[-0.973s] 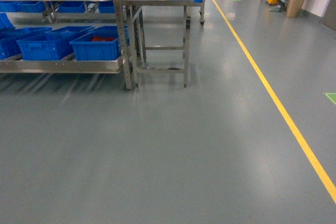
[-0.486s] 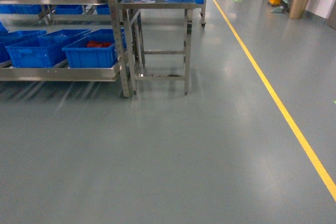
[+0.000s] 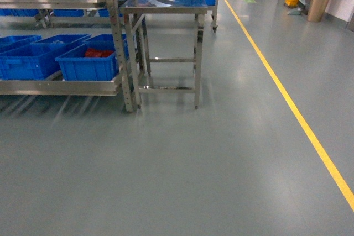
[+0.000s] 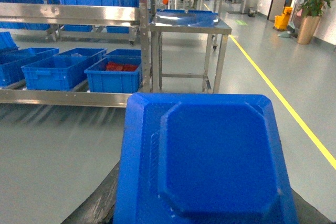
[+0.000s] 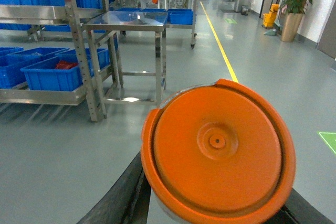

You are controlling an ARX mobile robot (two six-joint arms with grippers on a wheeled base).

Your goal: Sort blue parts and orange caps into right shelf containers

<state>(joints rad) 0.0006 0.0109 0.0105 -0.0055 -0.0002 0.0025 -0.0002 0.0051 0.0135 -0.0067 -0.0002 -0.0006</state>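
**Blue part and orange cap riding toward the shelf, nothing sorted yet**

Blue part [image 4: 205, 161] filling the left wrist view, orange cap [image 5: 218, 148] filling the right; fingers hidden beneath both, both held. Ahead on the left, blue containers [image 3: 86, 62] lined up on the low steel shelf [image 3: 61, 87], one already holding red pieces. Steel surface [image 3: 163, 4] just beside the rack. Yellow floor line [image 3: 293, 114] off right. Approach and both drops left to do.
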